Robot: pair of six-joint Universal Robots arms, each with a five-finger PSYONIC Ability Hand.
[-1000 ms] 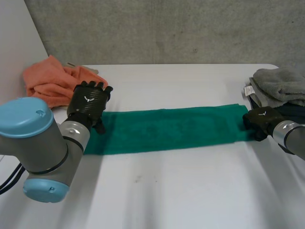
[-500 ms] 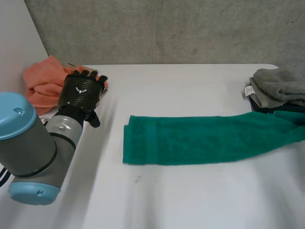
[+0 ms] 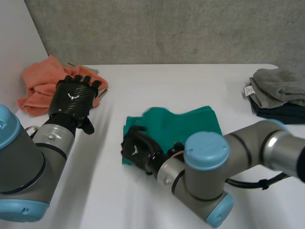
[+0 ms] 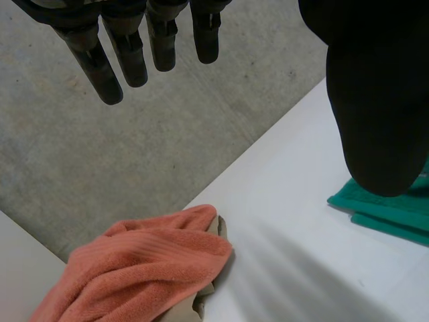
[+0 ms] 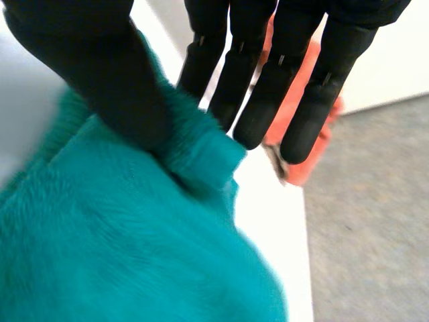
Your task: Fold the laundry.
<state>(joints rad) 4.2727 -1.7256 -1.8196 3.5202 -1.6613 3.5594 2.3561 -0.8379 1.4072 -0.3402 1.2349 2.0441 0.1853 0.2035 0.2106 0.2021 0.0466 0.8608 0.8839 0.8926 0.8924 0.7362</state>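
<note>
One hand leads, we note: right hand pinches the left end of the green towel; left hand hovers open, well apart.

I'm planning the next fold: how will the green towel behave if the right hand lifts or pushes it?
Probably floppy: the green towel bunches and humps where the right hand pinches its edge, so a lifted part would likely drape. Its fuzzy pile suggests grip, not slipperiness. Pushed, it would likely wrinkle rather than slide whole.

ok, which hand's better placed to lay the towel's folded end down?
Right. The right hand pinches the green towel at its folded end; the left hand hangs open beside the orange cloth, off the towel.
</note>
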